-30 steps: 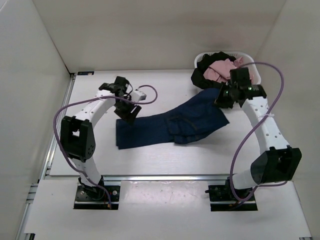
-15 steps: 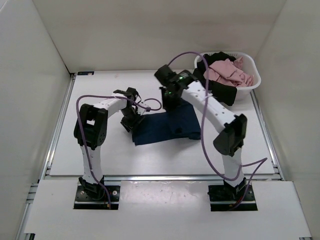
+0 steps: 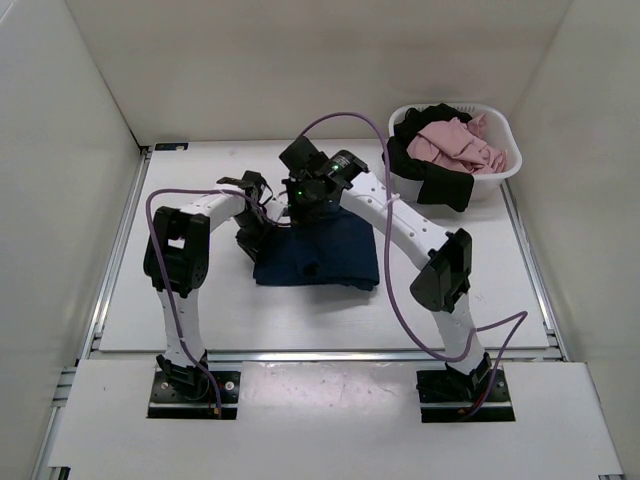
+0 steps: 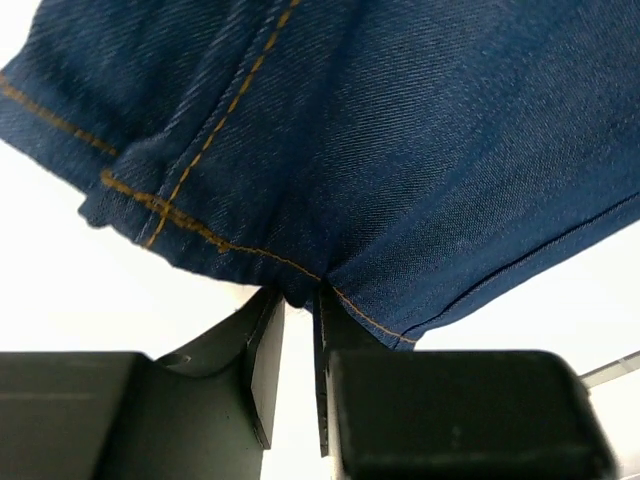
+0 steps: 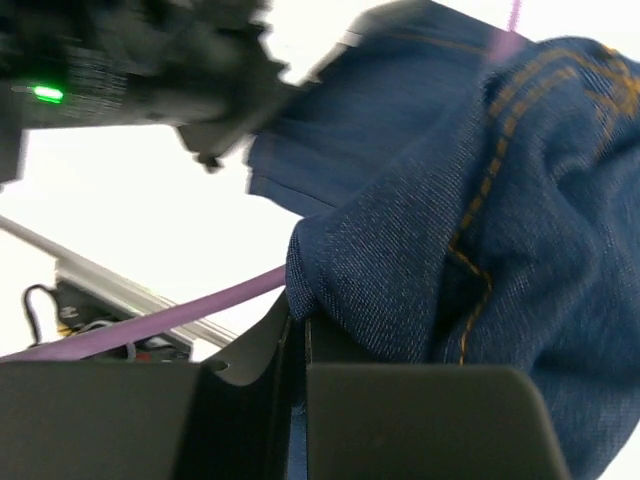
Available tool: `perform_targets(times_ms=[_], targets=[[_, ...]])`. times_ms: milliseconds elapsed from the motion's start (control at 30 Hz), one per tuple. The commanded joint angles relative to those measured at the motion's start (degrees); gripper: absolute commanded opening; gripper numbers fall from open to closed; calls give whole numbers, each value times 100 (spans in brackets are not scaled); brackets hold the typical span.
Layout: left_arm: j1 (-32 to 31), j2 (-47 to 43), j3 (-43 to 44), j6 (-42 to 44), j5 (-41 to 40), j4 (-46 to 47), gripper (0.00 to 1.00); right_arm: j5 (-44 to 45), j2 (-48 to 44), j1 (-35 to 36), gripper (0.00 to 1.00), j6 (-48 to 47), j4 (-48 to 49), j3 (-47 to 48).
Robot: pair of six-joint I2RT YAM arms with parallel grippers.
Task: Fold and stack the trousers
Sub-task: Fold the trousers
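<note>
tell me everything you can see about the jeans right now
Dark navy denim trousers with tan stitching, doubled over into a rough rectangle lying on the table between the arms. The left gripper pinches a stitched edge at their left side. The right gripper pinches a bunched fold at their far edge. The cloth looks thick and rumpled.

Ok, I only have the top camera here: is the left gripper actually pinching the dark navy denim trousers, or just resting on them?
Observer: Pinching. In the left wrist view the left gripper is shut on the hem edge of the dark navy denim trousers, right at the tan stitching.
Operator: And the right one?
Observer: The right gripper is shut on a bunched fold of the denim, and a tan-stitched seam runs just beside its fingers.
</note>
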Motion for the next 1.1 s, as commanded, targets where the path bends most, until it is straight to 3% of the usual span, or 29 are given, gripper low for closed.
perform_targets(times_ms=[0,233,300,333,400,467,533,667,700,733,767,867,900,967,1000,1033,1067], targets=[[-43,111,36,171,-59,310,27,-1025,256,188,0,141,1296,421],[124,173,89,171,-173,310,29,-1527,1274,188,3,265,1903,359],[264,225,141,101,-357,258,33,-1431,1354,188,15,265,2070,307],[317,226,142,101,-445,257,36,-1370,1355,188,33,317,2149,306],[553,226,142,-66,-803,257,43,-1256,1355,188,48,317,2281,306],[782,226,195,-153,-1094,257,49,-1089,1355,188,58,256,2431,236],[1204,226,492,-215,-1359,187,57,-1088,1232,188,63,142,2483,236],[1828,94,1081,-216,-1360,-181,63,-1166,758,126,75,-86,2484,44],[1881,24,1143,-129,-1360,-182,65,-1167,444,126,86,-183,2484,-44],[1882,-133,1144,-50,-1490,-243,65,-1167,267,126,88,-236,2536,-141],[1882,-222,1196,3,-1544,-244,65,-1062,91,126,98,-289,2537,-333],[1759,-642,1258,170,-1291,-244,65,-334,-674,74,98,-342,2379,-939],[1689,-758,1258,232,-1089,-244,65,-123,-1015,13,97,-342,2326,-1577],[1313,-925,1319,372,-520,-244,65,72,-1324,-189,87,-79,2326,-2396],[1171,-926,1320,373,-359,-244,65,72,-1535,-260,77,18,2378,-2792],[1031,-926,1398,373,-227,-244,65,72,-1624,-321,53,105,2448,-3501],[777,-804,1503,373,-26,-244,65,-49,-1694,-400,42,159,2562,-3847]])
